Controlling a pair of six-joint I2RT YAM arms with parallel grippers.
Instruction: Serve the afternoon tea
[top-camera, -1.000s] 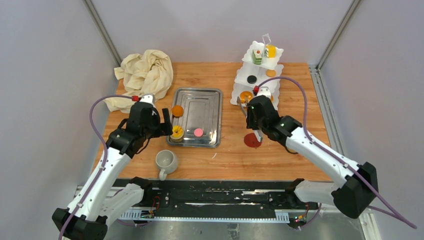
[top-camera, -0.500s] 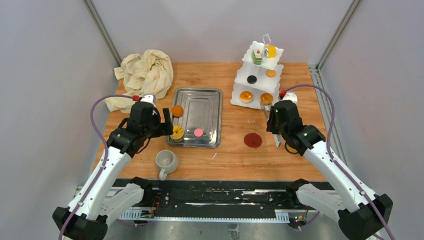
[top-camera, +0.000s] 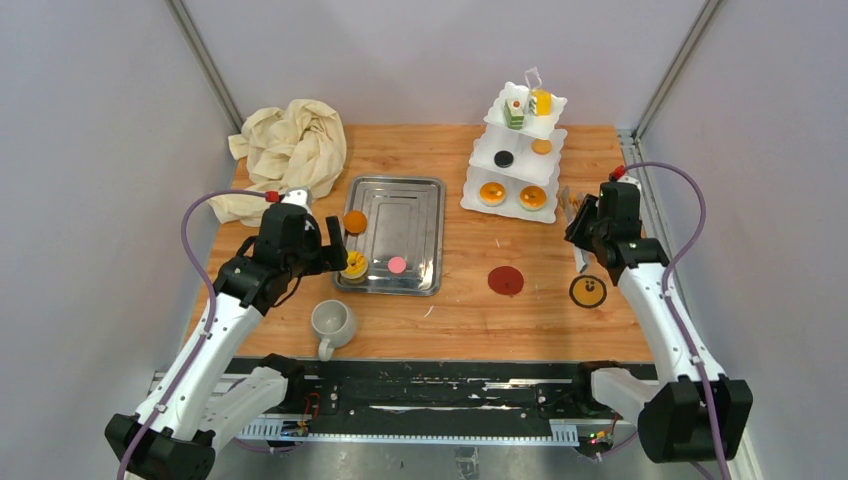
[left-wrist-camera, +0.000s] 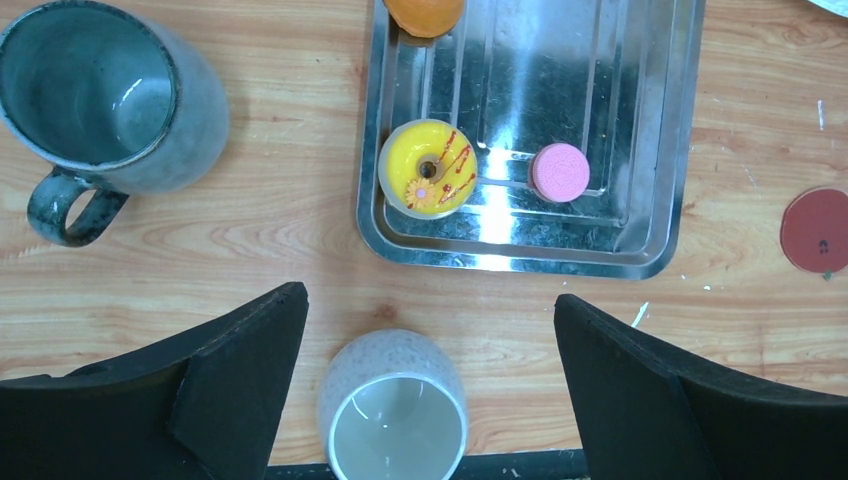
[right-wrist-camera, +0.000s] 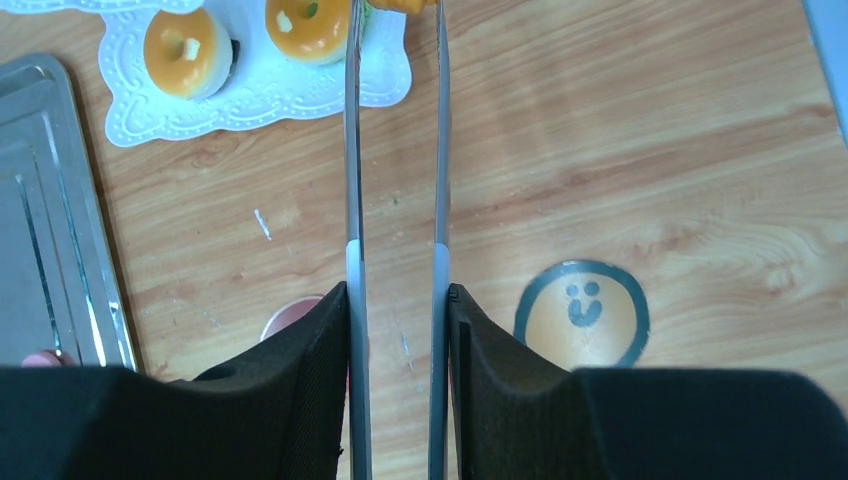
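My left gripper is open, raised beside the steel tray's left edge. In its wrist view the open gripper has the off-white mug between its fingers, apart from both. The grey mug stands left; my left arm hides it in the top view. A yellow ring cake, a pink cake and an orange cake lie in the tray. My right gripper is shut on steel tongs, right of the white stand. Two orange tarts sit on its bottom tier.
The steel tray lies mid-table. A cream cloth is heaped at the back left. A red coaster and a smiley-face coaster lie front right. The stand's upper tiers carry black, orange and green-layered cakes.
My right arm has swung right, from over the red coaster to the table's right side, tongs still held. The second orange tart and the smiley coaster have come into sight. The left arm has not moved.
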